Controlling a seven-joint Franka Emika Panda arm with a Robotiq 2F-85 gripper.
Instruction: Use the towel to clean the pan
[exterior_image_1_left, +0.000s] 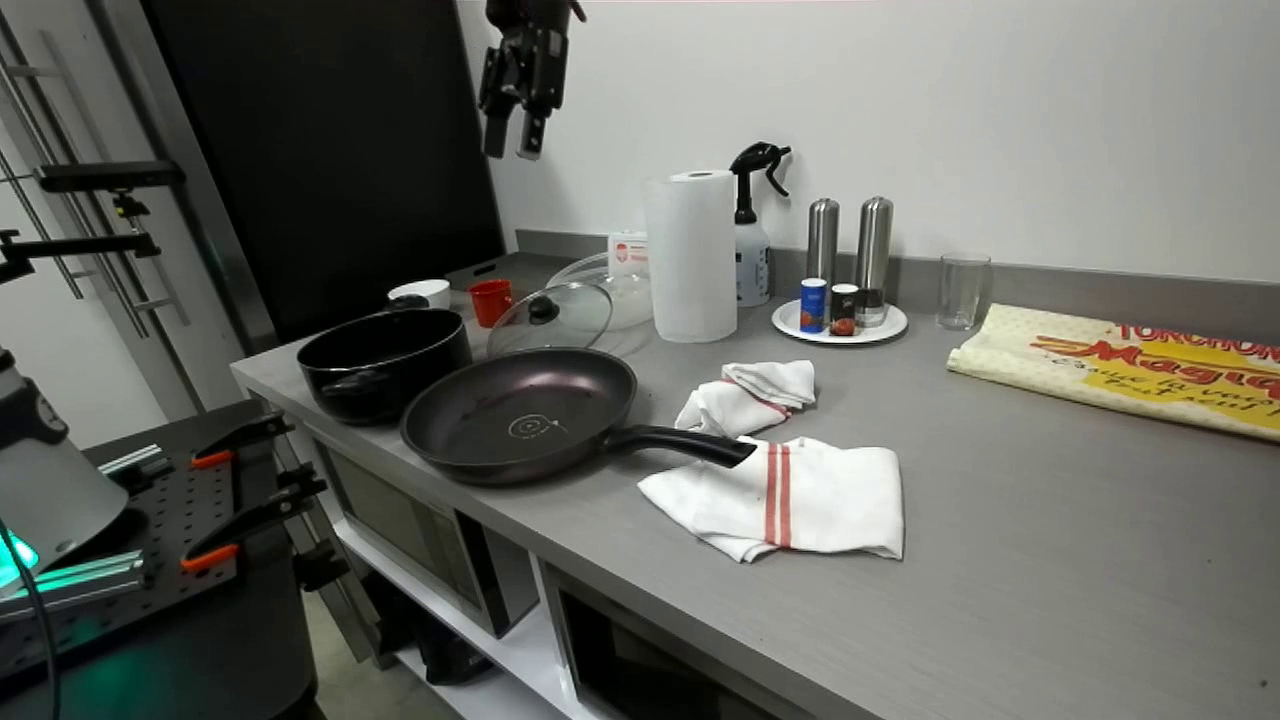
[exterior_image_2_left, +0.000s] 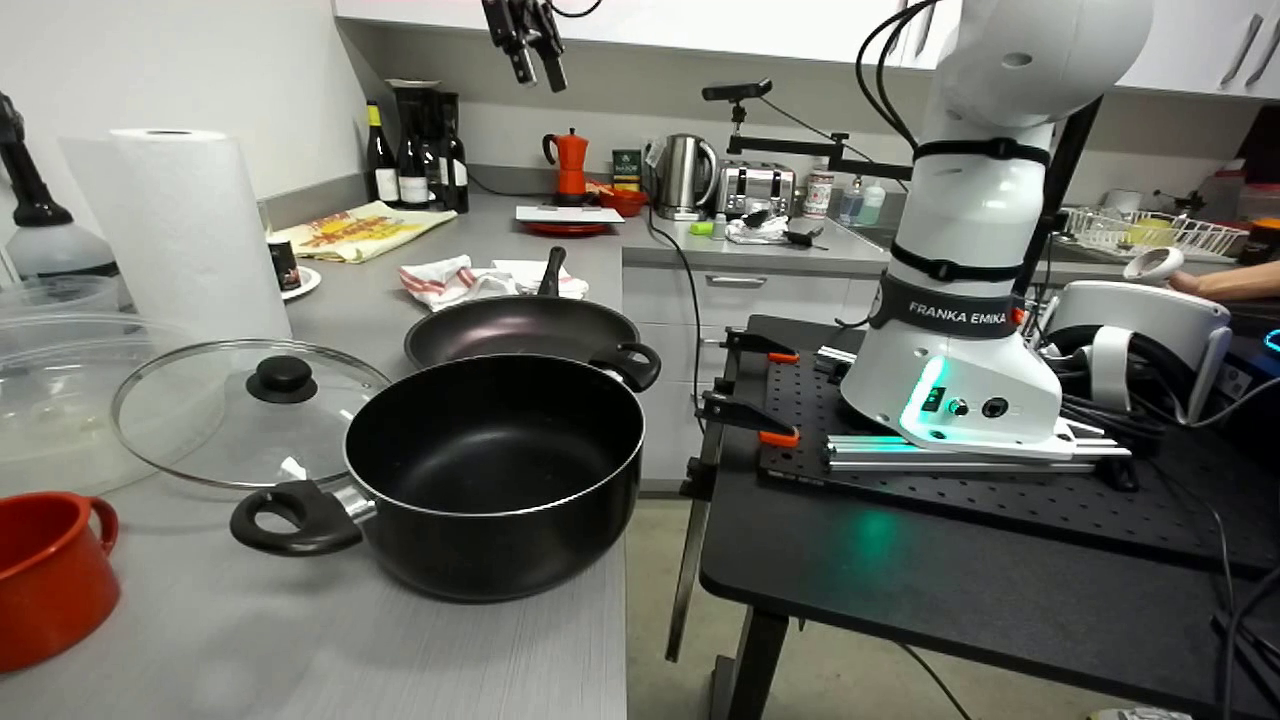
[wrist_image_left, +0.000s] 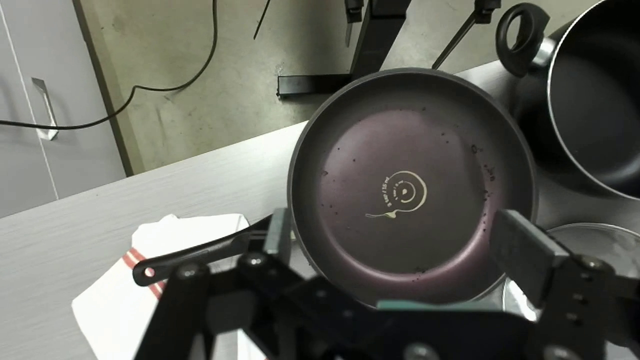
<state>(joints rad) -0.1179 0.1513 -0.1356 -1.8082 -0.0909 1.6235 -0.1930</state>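
One grey counter (exterior_image_1_left: 1010, 570), white wall (exterior_image_1_left: 960, 120) alongside, bears the pan (exterior_image_1_left: 520, 405).

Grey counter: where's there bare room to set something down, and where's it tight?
The counter is bare between the striped towel and the yellow lettered cloth, and between the red mug and the black pot. It's crowded around the pan: black pot and glass lid close by, bunched towel beside its handle, which reaches over the striped towel.

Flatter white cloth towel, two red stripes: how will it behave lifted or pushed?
The towel will probably droop: its edges look soft, uneven. Pushed, it may bunch, being loosely folded. It might snag: the dark round frying pan has its black handle over one part.
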